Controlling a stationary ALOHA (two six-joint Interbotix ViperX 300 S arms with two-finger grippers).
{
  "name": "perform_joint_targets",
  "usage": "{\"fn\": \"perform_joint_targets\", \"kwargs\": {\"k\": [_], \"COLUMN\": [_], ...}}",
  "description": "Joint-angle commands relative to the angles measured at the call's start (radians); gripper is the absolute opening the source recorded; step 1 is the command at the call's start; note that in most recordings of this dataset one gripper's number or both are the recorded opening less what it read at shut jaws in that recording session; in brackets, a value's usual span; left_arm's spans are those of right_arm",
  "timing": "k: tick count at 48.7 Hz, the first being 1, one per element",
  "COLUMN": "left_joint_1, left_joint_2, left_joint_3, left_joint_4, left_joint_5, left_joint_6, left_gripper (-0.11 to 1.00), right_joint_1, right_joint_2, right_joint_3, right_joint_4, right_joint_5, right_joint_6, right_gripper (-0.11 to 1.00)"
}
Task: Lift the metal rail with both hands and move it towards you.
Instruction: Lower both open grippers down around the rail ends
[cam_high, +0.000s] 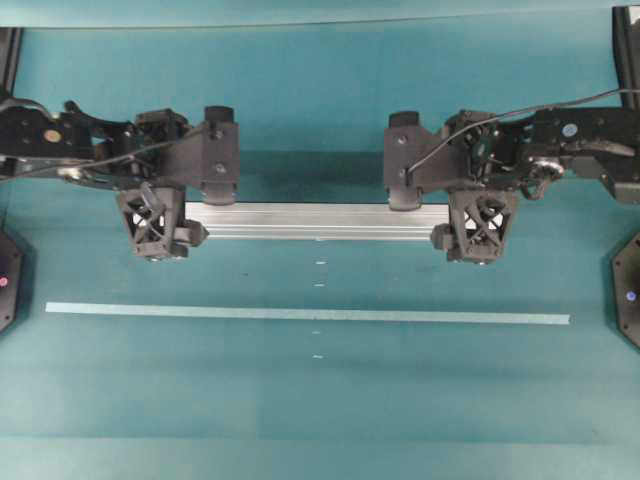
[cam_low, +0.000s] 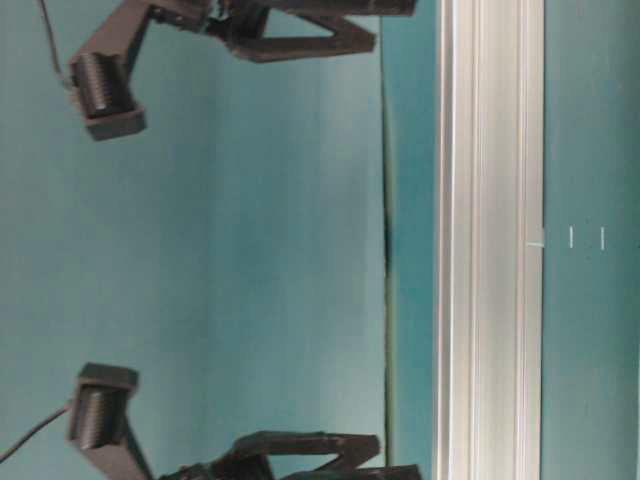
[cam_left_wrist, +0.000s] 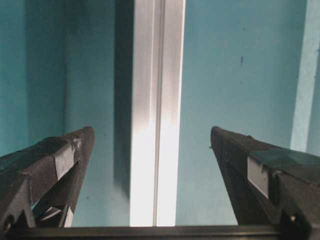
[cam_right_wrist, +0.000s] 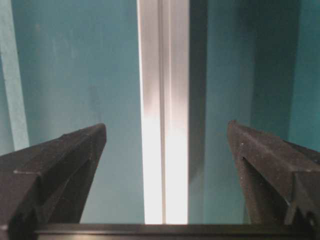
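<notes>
The metal rail (cam_high: 317, 221) is a grooved silver bar lying on the teal table, running left to right between the two arms. My left gripper (cam_high: 160, 225) hangs over its left end and my right gripper (cam_high: 478, 225) over its right end. In the left wrist view the rail (cam_left_wrist: 156, 115) runs between the open fingers of the left gripper (cam_left_wrist: 151, 131), with a gap on each side. In the right wrist view the rail (cam_right_wrist: 164, 110) also runs untouched between the open fingers of the right gripper (cam_right_wrist: 166, 125). The table-level view shows the rail (cam_low: 490, 240) close up.
A thin pale tape strip (cam_high: 310, 314) lies across the table nearer the front, parallel to the rail. Small white marks (cam_high: 319, 265) dot the centre line. Black arm bases (cam_high: 628, 290) stand at both side edges.
</notes>
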Motion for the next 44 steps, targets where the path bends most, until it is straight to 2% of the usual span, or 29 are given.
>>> {"fn": "perform_joint_targets", "kwargs": {"k": [1,31,44], "left_joint_1": [-0.002,-0.002,-0.002], "left_joint_2": [0.012,0.133,0.184], "left_joint_3": [-0.005,0.026,0.046], "left_joint_4": [0.003,0.003,0.003], "left_joint_5": [-0.020,-0.143,-0.193], "left_joint_6": [-0.002,-0.031,-0.032], "left_gripper": [0.99,0.99,0.99], "right_joint_1": [0.005,0.006,0.005], "right_joint_2": [0.018,0.112,0.163], "right_joint_3": [0.009,0.083,0.086], "right_joint_4": [0.003,0.008,0.009], "right_joint_5": [-0.025,-0.212,-0.275], "right_joint_6": [-0.002,-0.003,-0.005], "right_gripper": [1.00,1.00,1.00]}}
